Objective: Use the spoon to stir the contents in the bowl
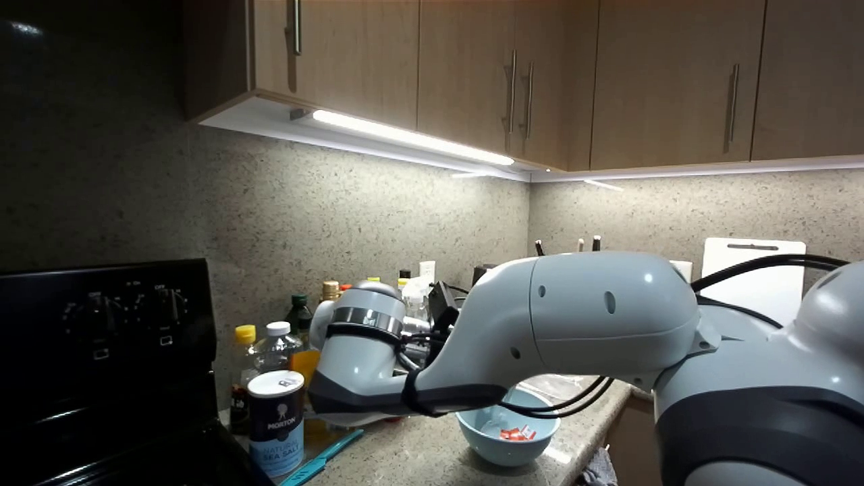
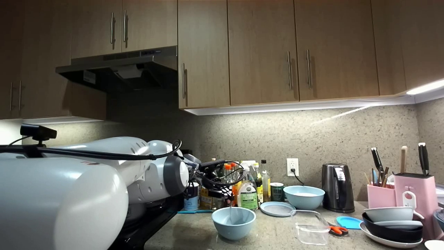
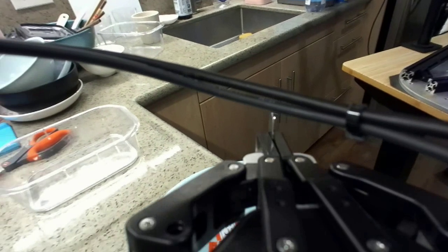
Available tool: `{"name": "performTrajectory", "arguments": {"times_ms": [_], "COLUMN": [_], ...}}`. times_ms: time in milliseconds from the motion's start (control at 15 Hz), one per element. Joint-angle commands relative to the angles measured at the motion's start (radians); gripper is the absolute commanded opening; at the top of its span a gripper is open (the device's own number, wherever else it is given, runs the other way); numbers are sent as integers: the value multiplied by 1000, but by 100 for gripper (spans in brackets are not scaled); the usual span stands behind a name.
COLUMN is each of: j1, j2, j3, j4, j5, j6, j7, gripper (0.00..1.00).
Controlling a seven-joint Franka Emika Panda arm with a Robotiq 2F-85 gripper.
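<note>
Right of the arm in an exterior view stands the light-blue bowl (image 2: pixel 233 228) on the counter. Its contents, several red-and-white wrapped pieces (image 1: pixel 518 433), lie at the bottom. My gripper (image 3: pixel 272 134) is shut on the thin metal handle of the spoon (image 3: pixel 273 122), which sticks out past the fingertips. From above the bowl, the spoon (image 2: pixel 231 212) hangs nearly upright, its lower part inside the bowl; the near wall hides its tip. In an exterior view the arm covers the gripper. Only slivers of rim and contents show behind the fingers in the wrist view.
Bottles and a spray bottle (image 2: pixel 248 196) crowd behind the bowl. To its right are a grey plate (image 2: pixel 277 209), another light-blue bowl (image 2: pixel 303 202), a clear container (image 2: pixel 312 236), scissors (image 2: pixel 338 230) and a kettle (image 2: pixel 338 187). Black cables (image 3: pixel 210 84) cross the wrist view.
</note>
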Motion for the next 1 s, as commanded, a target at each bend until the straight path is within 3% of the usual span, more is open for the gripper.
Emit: {"name": "performTrajectory", "arguments": {"times_ms": [0, 400, 800, 933], "j1": [-10, -56, -121, -132], "j2": [-16, -45, -60, -60], "j3": [-24, -34, 10, 14], "j4": [-10, -27, -35, -38], "j5": [-21, -1, 73, 94], "j6": [85, 163, 182, 176], "j7": [-4, 15, -35, -53], "gripper": [1, 1, 1, 28]}}
